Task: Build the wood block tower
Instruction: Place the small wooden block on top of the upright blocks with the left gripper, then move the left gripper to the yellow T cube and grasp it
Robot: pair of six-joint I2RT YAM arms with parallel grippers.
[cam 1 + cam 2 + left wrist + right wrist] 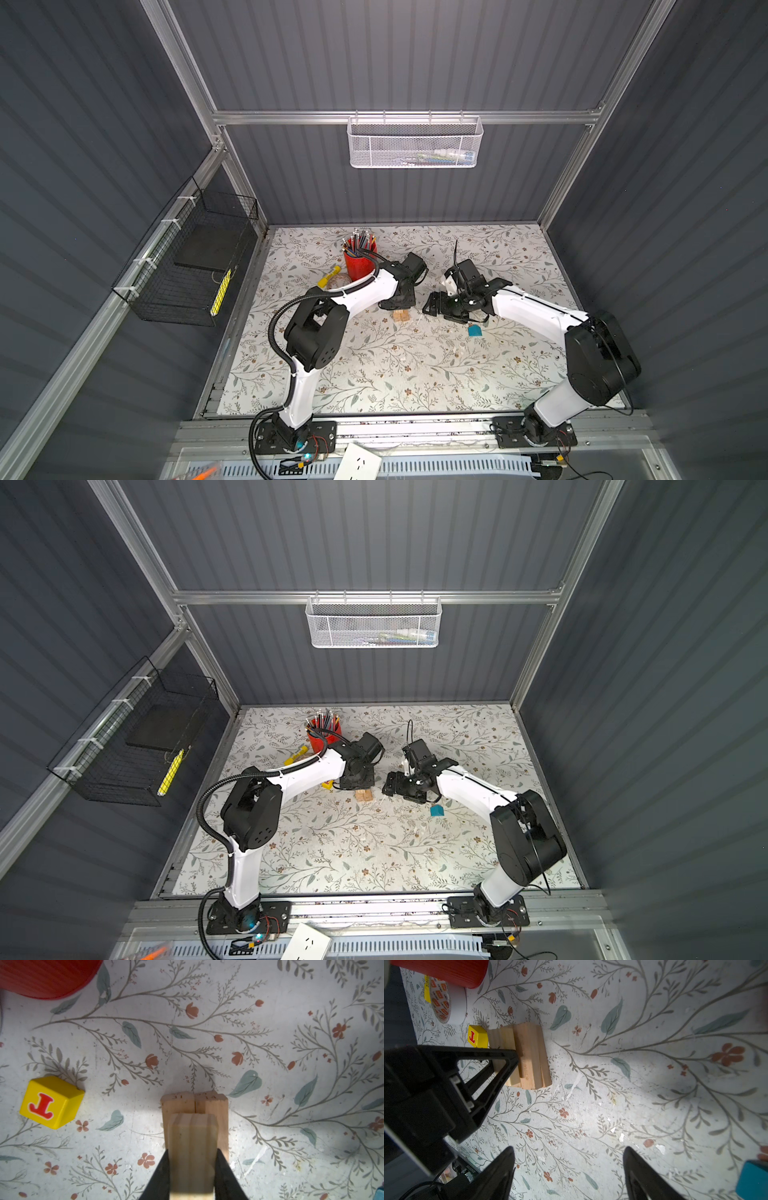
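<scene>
Floral tabletop [415,374], left jaws gripping plank [192,1147] over laid planks [178,1103], right jaws open, red cup [45,976] seemingly close.

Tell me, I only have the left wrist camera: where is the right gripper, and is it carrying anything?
Observer: The right gripper is open and empty. It hangs over the table, to the right of the planks in both top views.
Operator: What's the blue bit at the edge of my frame?
Observer: A teal block. It lies alone on the table near the right gripper, apart from the planks.
Operator: Anything else near the red cup?
Observer: A roll of tape lies flat next to the red cup, with a yellow tube beside it.
</scene>
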